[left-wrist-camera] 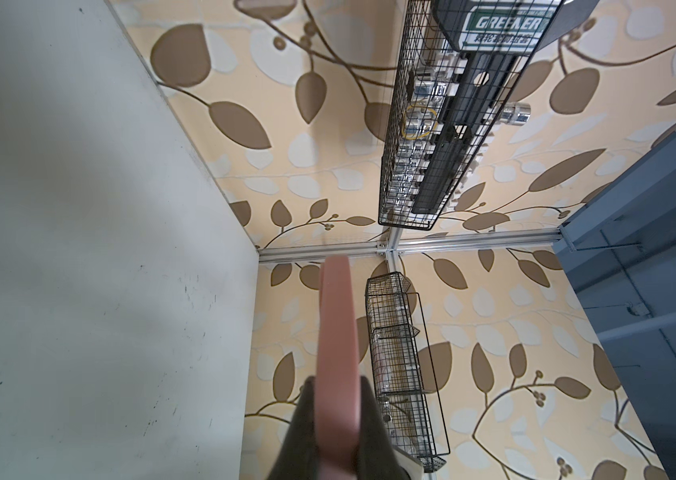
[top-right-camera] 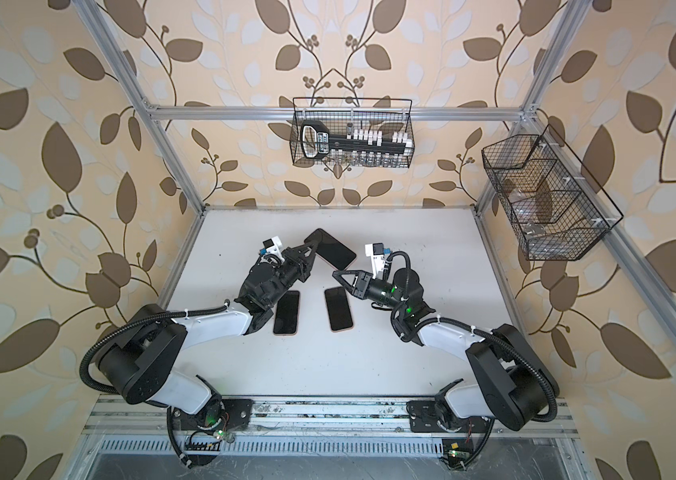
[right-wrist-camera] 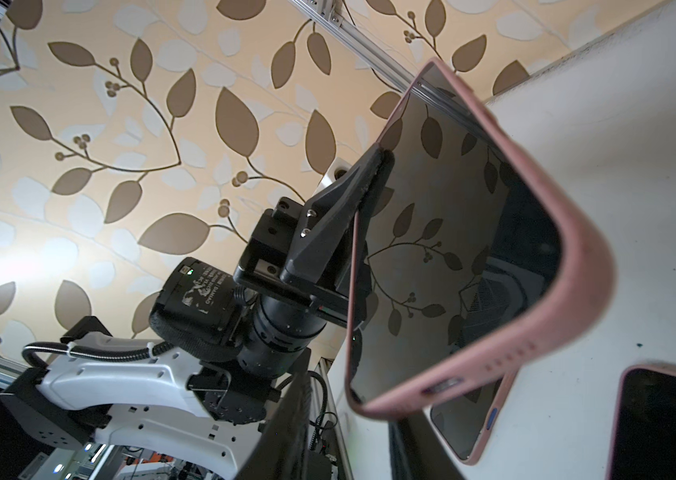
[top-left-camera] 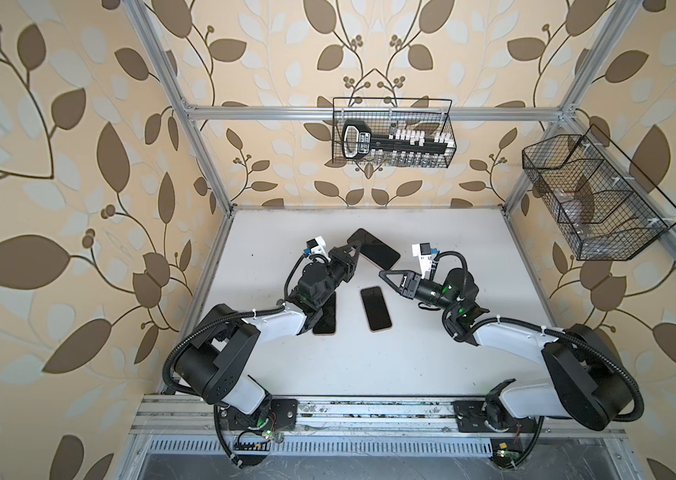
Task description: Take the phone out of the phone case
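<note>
left claw (top-left-camera: 356, 246): pressed together on one edge of the phone (top-left-camera: 376, 251), near its far end; in the left wrist view the two dark fingers (left-wrist-camera: 299, 419) pinch the pink case (left-wrist-camera: 336, 332) from both sides; in the right wrist view the same claw (right-wrist-camera: 378, 166) bites the rim beside the screen

phone: the screen is dark and mirrors the leaf wallpaper (right-wrist-camera: 444, 249); it sits inside the case (right-wrist-camera: 577, 270), which wraps all its edges; it is held tilted and raised off the tabletop (top-left-camera: 369, 365), over the far middle part

right claw (top-left-camera: 383, 274): points toward the near end of the held phone; close to it but apart in both top views (top-right-camera: 335, 274); it holds nothing; its jaws are partly spread

second phone (top-left-camera: 376, 308): lies flat and screen up in the middle of the tabletop, just near of the right claw; pink rim visible

third phone (top-right-camera: 286, 312): lies flat to the left of the second one, apart from it; in a top view the left arm covers part of it (top-left-camera: 325, 320)

back basket (top-left-camera: 392, 133): hangs on the back rail; a socket set (top-left-camera: 403, 141) lies in it

side basket (top-left-camera: 594, 199): hangs on the right rail; its contents are too unclear to name
</note>
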Controlling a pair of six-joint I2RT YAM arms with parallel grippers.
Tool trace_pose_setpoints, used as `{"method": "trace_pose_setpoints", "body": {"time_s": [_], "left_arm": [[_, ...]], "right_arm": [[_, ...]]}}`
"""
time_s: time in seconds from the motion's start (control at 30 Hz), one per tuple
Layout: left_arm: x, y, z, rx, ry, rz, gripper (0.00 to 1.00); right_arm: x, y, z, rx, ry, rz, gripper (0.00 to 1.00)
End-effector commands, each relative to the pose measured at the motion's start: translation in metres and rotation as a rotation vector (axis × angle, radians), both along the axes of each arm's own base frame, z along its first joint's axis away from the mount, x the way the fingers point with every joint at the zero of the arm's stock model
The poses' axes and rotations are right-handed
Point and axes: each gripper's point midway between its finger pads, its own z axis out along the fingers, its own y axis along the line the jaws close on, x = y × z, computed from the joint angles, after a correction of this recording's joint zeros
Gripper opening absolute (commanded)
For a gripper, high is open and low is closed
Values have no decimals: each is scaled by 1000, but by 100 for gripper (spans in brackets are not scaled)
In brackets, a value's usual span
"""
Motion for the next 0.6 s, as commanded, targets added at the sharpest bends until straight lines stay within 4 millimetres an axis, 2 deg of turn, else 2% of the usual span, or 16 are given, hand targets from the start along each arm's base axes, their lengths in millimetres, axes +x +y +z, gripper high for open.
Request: {"method": "trace_pose_setpoints", "body": {"time_s": [0.0,0.4,0.57], "left_arm": [[-9,0,49,-97,-132,-7,0],[-9,1,46,-100,-131,-8,0],[-10,2,46,-104,-131,-3,0]], "right_arm": [[3,3,11,41,-23,-4,28],[8,4,10,55,-18,-9,19],[8,4,8,51,-17,-9,10]]}}
